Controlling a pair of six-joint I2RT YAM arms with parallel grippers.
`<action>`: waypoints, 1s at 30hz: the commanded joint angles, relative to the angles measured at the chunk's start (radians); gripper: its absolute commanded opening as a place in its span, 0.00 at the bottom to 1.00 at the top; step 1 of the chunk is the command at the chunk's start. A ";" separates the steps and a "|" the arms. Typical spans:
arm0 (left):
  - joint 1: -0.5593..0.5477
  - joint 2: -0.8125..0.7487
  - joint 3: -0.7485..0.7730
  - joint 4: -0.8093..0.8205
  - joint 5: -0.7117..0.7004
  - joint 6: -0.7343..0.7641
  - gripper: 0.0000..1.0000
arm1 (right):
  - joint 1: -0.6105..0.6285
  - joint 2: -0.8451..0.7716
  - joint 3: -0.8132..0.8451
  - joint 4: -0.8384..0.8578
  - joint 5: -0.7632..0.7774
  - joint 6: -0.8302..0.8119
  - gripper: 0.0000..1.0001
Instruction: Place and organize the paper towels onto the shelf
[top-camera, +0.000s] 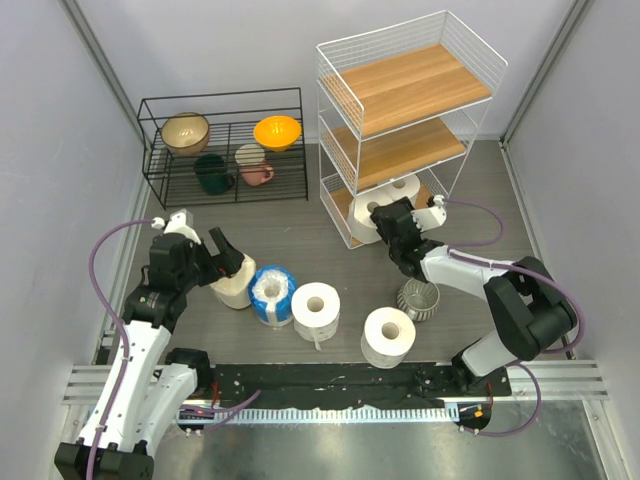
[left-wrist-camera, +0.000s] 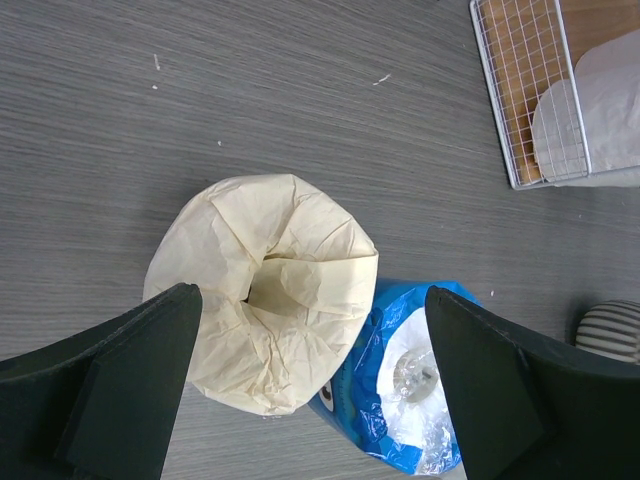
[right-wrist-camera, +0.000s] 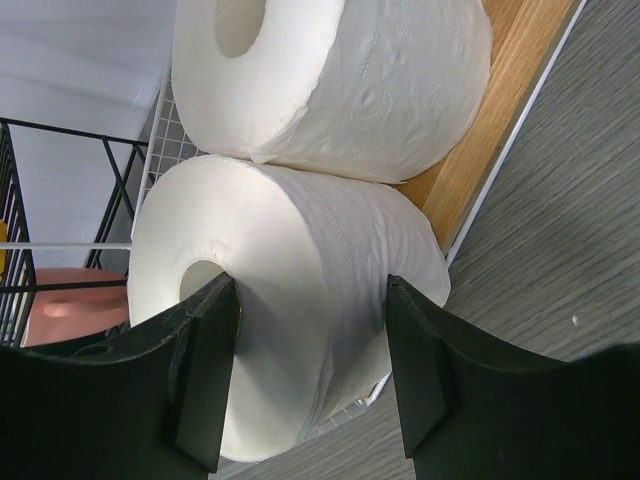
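Note:
The shelf (top-camera: 405, 85) stands at the back right. Two white paper towels lie on its bottom board: a far roll (top-camera: 403, 187) and a near roll (top-camera: 362, 218) at the front edge. My right gripper (top-camera: 392, 228) is shut on the near roll (right-wrist-camera: 290, 300), one finger at its core, one on its outer side; the far roll (right-wrist-camera: 340, 70) lies behind. My left gripper (top-camera: 225, 262) is open above the cream-beige roll (left-wrist-camera: 260, 290), its fingers straddling it and the blue-wrapped roll (left-wrist-camera: 415, 380). Two more white rolls (top-camera: 316, 308) (top-camera: 389, 335) stand on the table.
A grey ribbed cup (top-camera: 418, 298) stands near the right arm, between the shelf and the front white roll. A low black wire rack (top-camera: 225, 145) with bowls and cups stands at the back left. The shelf's two upper boards hold nothing.

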 joint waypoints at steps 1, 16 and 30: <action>-0.003 -0.001 -0.003 0.028 0.022 0.009 1.00 | -0.002 0.002 0.058 0.106 0.078 0.041 0.33; -0.005 -0.001 -0.003 0.028 0.020 0.009 1.00 | -0.002 0.083 0.112 0.132 0.062 0.058 0.33; -0.003 -0.002 -0.003 0.028 0.023 0.009 1.00 | -0.002 0.112 0.121 0.113 0.118 0.071 0.33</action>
